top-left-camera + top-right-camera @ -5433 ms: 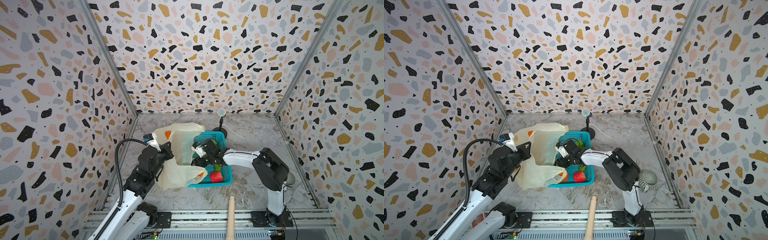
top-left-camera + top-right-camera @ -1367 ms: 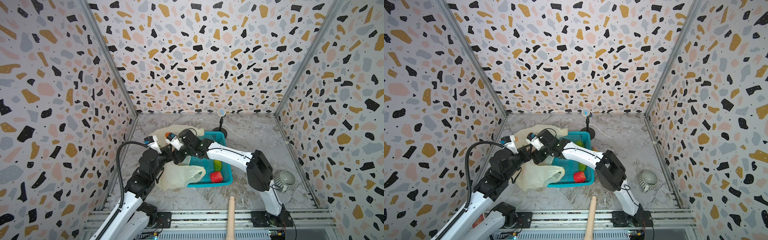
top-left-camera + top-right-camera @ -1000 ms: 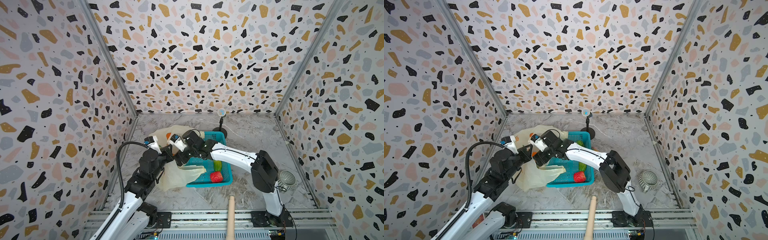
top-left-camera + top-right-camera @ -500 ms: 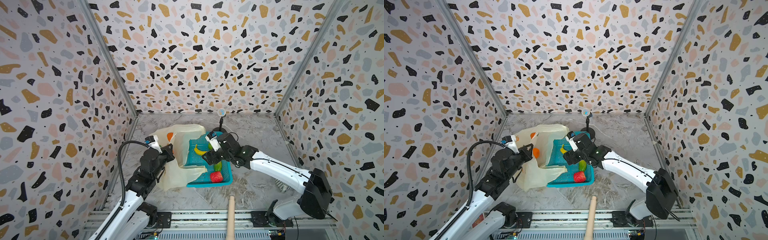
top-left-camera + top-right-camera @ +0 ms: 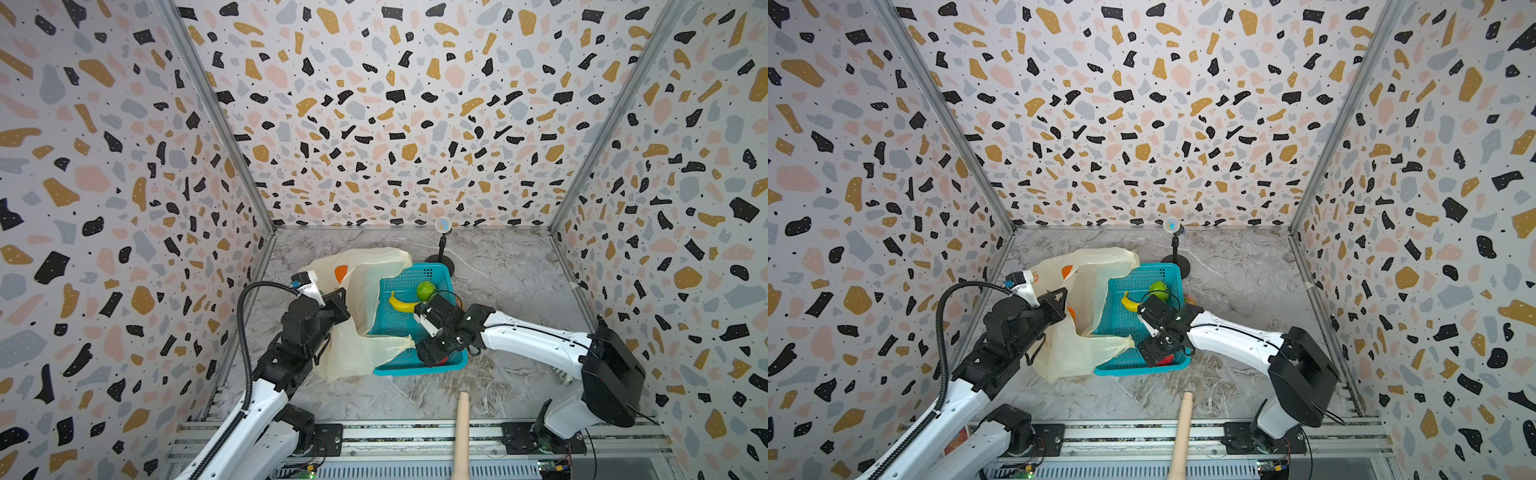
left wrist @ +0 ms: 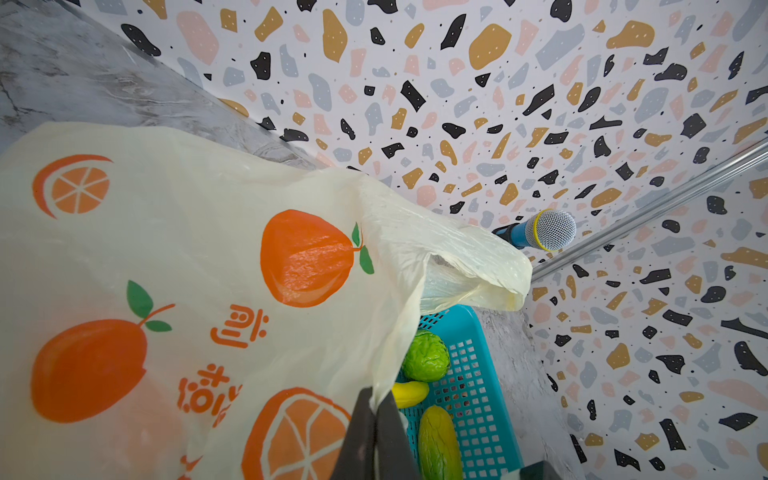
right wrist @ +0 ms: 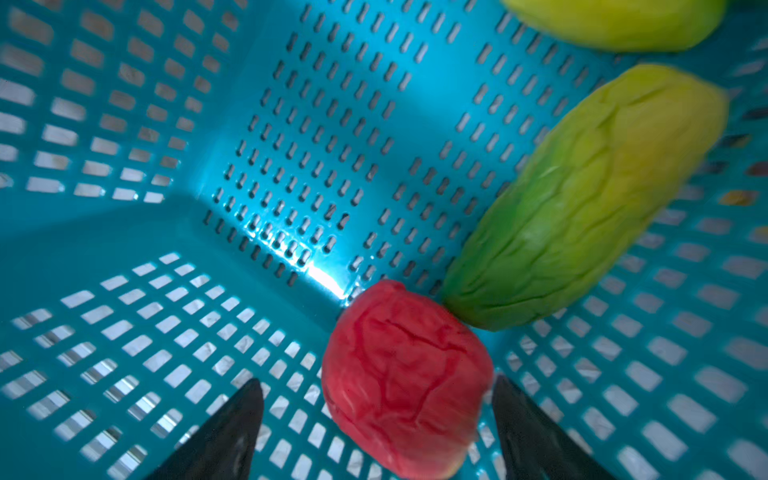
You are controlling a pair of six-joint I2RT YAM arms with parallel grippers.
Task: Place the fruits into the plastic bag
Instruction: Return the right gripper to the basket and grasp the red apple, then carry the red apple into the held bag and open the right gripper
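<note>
Going for the red fruit (image 7: 405, 374): my right pincer (image 7: 374, 384) hangs spread wide inside the teal basket (image 7: 124, 124), one finger either side of the fruit, contact unclear, nothing gripped. Mango (image 7: 582, 199) lies just beyond the fingertips, its tip against the red one. Banana (image 5: 401, 303) and green lumpy fruit (image 5: 425, 290) sit farther off along the basket. My left pincer (image 6: 374, 419) is clenched on the rim of the plastic bag (image 6: 208, 232), holding its mouth up beside the basket. Step, I judge: picking a fruit out; bag contents hidden. Next: sink a little, close on the red fruit without shoving the mango, lift clear of the wall, carry across to the mouth by the left pincer.
</note>
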